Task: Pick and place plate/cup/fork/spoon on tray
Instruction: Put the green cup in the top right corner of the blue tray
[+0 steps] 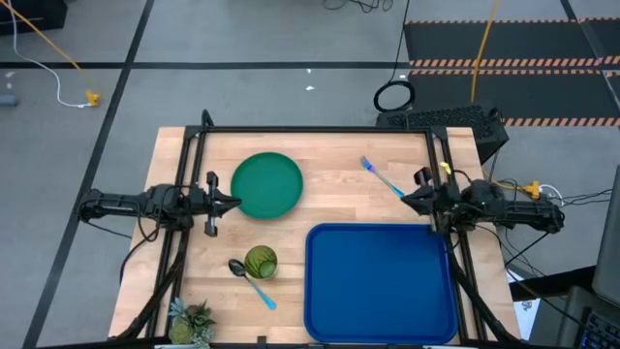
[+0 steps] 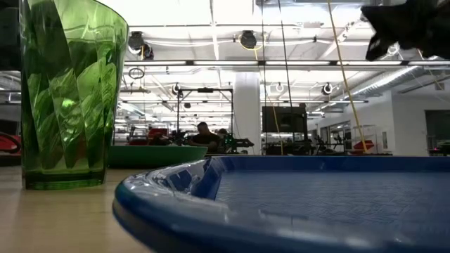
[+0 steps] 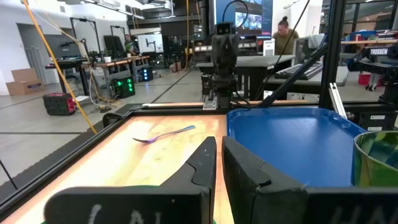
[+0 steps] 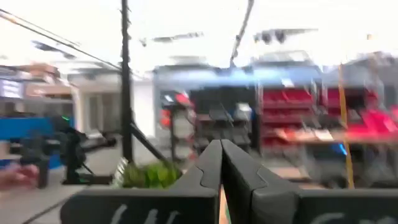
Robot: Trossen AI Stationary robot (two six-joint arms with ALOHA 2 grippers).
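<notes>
You see the right wrist view smeared beyond the gripper fingers; the potted plant (image 4: pixel 148 175) reads as a green blur. In the low view, the cup (image 2: pixel 67 95) is cropped at 12 o'clock and the tray (image 2: pixel 295 204) at 3 and 6. The plate (image 2: pixel 151 156) sits half hidden behind the tray.

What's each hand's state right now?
Left hand: shut, empty, at the plate's edge.
Right hand: shut, empty, near the fork.
</notes>
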